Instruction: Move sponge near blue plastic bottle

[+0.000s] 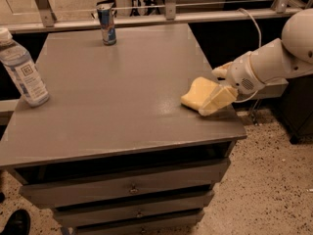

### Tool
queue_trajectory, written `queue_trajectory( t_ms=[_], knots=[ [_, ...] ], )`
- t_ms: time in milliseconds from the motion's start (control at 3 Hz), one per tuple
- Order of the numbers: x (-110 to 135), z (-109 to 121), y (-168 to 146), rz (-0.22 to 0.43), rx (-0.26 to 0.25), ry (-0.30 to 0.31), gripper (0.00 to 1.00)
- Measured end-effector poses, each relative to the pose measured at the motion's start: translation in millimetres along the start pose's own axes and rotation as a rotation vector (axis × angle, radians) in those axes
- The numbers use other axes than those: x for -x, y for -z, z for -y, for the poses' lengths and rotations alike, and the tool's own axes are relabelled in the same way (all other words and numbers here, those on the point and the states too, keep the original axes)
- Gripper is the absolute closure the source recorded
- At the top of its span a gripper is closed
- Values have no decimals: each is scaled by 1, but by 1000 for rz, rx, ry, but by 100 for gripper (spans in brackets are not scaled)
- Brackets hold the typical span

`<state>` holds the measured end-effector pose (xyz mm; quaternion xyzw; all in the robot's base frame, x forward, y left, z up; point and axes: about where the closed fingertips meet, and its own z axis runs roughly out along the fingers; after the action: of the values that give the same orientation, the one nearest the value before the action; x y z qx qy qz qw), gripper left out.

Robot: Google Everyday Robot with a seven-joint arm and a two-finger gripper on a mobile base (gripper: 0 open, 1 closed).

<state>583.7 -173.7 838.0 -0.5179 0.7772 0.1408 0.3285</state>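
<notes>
The pale yellow sponge (195, 94) lies on the grey table (117, 82) near its right edge. My gripper (219, 86) comes in from the right on a white arm. It is open, with one yellowish finger (216, 100) at the sponge's front right side and the other (222, 71) behind it, so the sponge's right end sits between them. The blue plastic bottle (23, 68), with a white cap and label, stands upright at the table's far left edge, far from the sponge.
A short blue-and-silver can (107, 25) stands at the table's back edge. A metal rail (171, 17) runs behind the table. Drawers (132, 187) are below the tabletop. A thin cable (252, 21) loops behind the arm. A dark shoe (14, 223) shows at bottom left.
</notes>
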Motion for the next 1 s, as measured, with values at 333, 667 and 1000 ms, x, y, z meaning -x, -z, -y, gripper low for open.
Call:
queue_trajectory(
  t_ms=[333,667,1000],
  knots=[
    [6,9,-5,19,33,-62,43],
    [18,13,-1,38,50,-82,65],
    [33,11,6,55,69,-83,87]
  ],
)
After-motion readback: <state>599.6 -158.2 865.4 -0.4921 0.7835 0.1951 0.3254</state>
